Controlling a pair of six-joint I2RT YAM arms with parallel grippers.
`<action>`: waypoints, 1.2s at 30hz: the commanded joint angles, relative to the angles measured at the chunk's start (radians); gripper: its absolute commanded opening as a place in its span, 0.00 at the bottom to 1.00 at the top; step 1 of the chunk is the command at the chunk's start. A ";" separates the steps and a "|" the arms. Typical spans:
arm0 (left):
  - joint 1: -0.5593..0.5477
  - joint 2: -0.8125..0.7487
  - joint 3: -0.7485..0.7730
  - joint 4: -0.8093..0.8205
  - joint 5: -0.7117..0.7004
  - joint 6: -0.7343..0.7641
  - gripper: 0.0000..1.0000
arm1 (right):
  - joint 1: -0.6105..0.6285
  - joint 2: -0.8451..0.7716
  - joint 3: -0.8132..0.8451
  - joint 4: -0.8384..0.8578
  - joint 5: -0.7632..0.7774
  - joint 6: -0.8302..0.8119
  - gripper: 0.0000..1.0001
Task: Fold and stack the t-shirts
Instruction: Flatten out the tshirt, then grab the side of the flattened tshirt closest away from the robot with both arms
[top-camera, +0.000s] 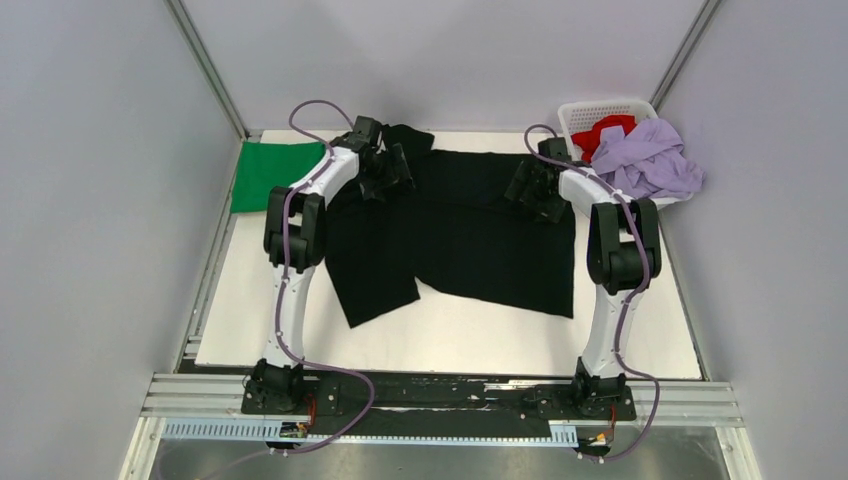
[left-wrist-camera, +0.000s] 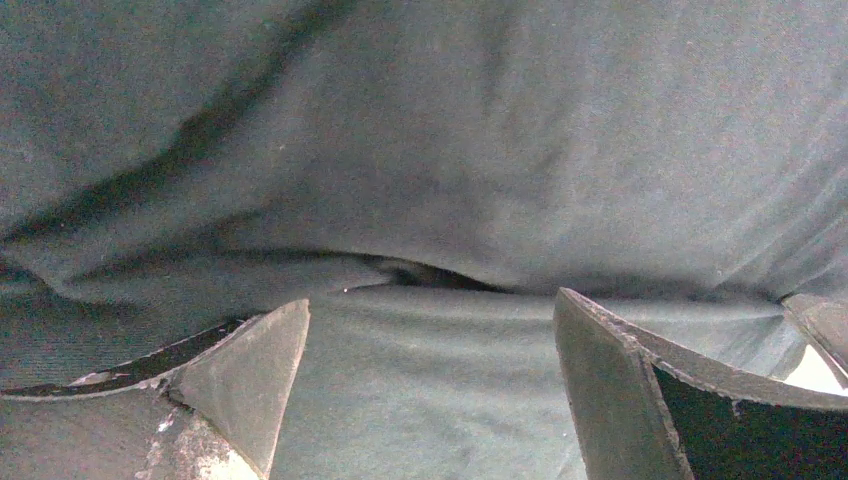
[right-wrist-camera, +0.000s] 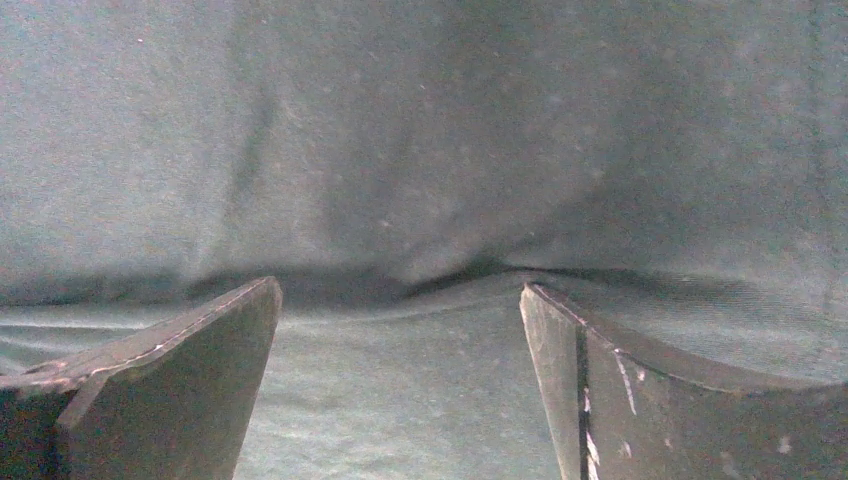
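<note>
Black tee lies broadside near the table's far edge, fold lip just ahead of left fingers and right fingers (both pairs spread, gripping nothing).

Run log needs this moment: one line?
left gripper open over black t-shirt | right gripper open, same | green t-shirt folded | red t-shirt in basket | lilac t-shirt spilling over it

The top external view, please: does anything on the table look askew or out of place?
The black t-shirt lies crooked, its left portion angled away from the rest, and the lilac t-shirt spills over the rim of the white basket.
</note>
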 joint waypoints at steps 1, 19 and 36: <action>0.002 0.033 0.089 -0.024 -0.045 0.061 1.00 | 0.003 -0.023 0.011 0.060 0.125 -0.054 1.00; -0.251 -1.099 -0.986 -0.200 -0.383 -0.039 1.00 | 0.046 -1.085 -0.783 0.055 0.307 0.150 1.00; -0.263 -1.092 -1.321 -0.002 -0.279 -0.085 0.67 | 0.027 -1.232 -0.934 0.040 0.410 0.237 1.00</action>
